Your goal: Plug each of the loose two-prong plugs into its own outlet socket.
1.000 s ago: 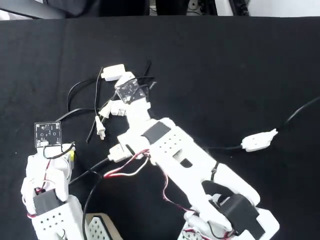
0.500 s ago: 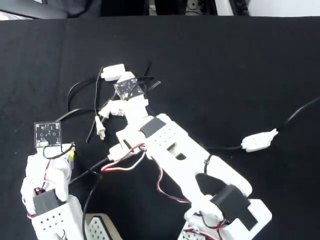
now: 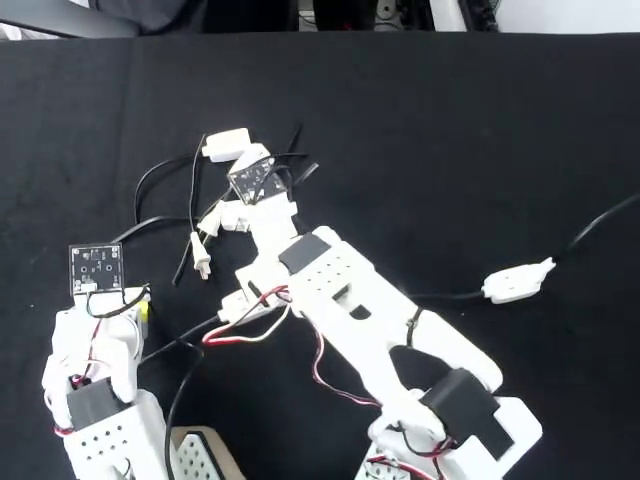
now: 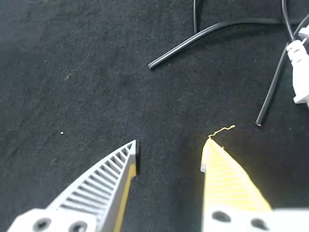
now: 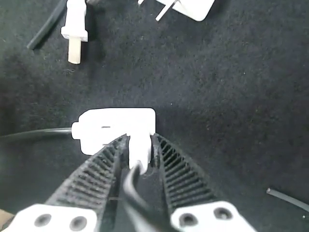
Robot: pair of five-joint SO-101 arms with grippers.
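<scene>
My right gripper is shut on a white plug whose black cord runs back between the fingers. The plug's front end touches a white outlet socket block; its prongs are hidden. In the high view this socket block lies at the right arm's left edge. Two loose white plugs lie to the left of that arm. My left gripper hangs open over bare black cloth, with a white plug off to one side.
A second white socket block with a black cord lies at the right of the table. Black cords loop around the plugs at centre left. A loose cord end lies ahead of the left gripper. The cloth covers the table.
The right arm's elbow has shifted slightly. The left arm has not moved.
</scene>
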